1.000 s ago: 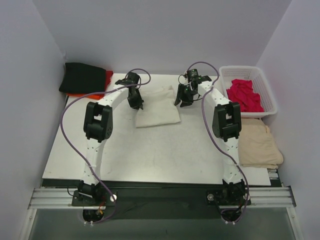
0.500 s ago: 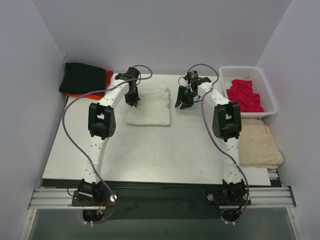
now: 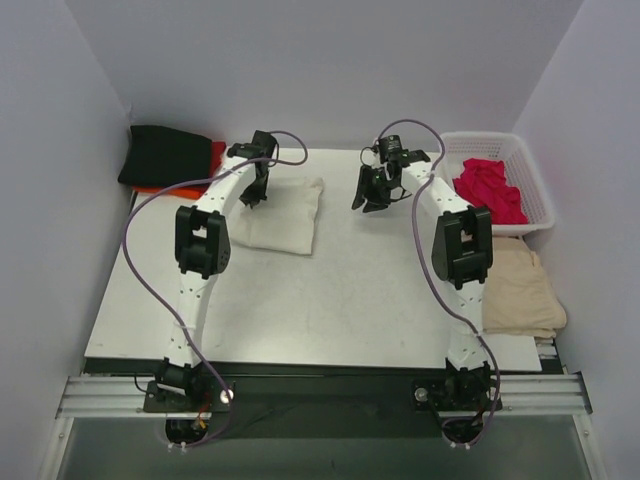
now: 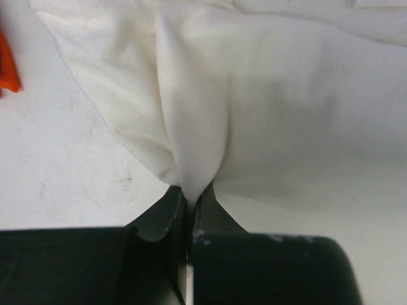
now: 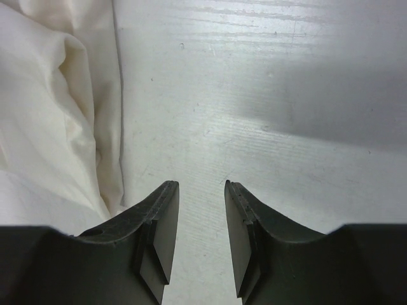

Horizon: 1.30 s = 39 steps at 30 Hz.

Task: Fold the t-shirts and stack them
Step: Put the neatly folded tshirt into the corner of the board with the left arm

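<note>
Cream shirt [image 3: 283,215], folded, has slid from upper centre toward the upper left of the top view, dragged by the left gripper [image 4: 189,196], which pinches its edge. Beside it the right gripper [image 5: 201,190] hangs spread and empty. The shirt is probably bound for the stack on the black shirt [image 3: 165,152].

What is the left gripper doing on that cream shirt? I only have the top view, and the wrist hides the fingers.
Observer: Left wrist view: left gripper shut on a pinched fold of the cream-white t-shirt.
Operator: Right gripper holding anything?
Observer: No. Right wrist view: right gripper open, bare table between its jaws, shirt edge off to one side.
Operator: Anything else near the left one?
Observer: A sliver of orange-red t-shirt at that view's left edge, apart from the cream one.
</note>
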### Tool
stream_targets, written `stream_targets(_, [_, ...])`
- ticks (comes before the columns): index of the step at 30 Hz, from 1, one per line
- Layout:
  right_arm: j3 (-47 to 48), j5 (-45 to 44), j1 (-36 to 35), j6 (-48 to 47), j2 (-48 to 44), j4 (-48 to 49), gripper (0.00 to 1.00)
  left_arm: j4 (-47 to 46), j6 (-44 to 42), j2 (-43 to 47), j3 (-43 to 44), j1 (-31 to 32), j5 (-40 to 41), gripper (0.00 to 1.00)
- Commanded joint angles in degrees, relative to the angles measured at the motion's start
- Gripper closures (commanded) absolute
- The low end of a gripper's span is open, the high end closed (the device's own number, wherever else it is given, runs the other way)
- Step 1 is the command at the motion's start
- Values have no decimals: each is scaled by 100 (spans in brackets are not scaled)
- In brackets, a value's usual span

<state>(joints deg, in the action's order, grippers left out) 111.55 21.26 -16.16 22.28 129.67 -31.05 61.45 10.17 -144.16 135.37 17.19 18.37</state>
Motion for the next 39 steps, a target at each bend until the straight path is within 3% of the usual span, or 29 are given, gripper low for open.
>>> stream_targets(1, [-150,-60,-18,-66,-486,-138,64,-344,-735,397,323,-93,667,100])
stream_targets(7, [-282,-69,-45,-49,-626,-138,64,-897,-1148,520,367,-181,1230,100])
stream_targets(19, [-546,-113,-177,-31,-820,-156,65,-1759,-1658,766,552,-348,1292,100])
stream_targets(28, [-555,-122,-273,-40,-811,-209,65,-2558,-2212,731,473,-488,2486,100])
stream_targets(39, [-494,-174,-431,-40,-645,-376,65,-3763,-2644,740,578,-734,2812,100])
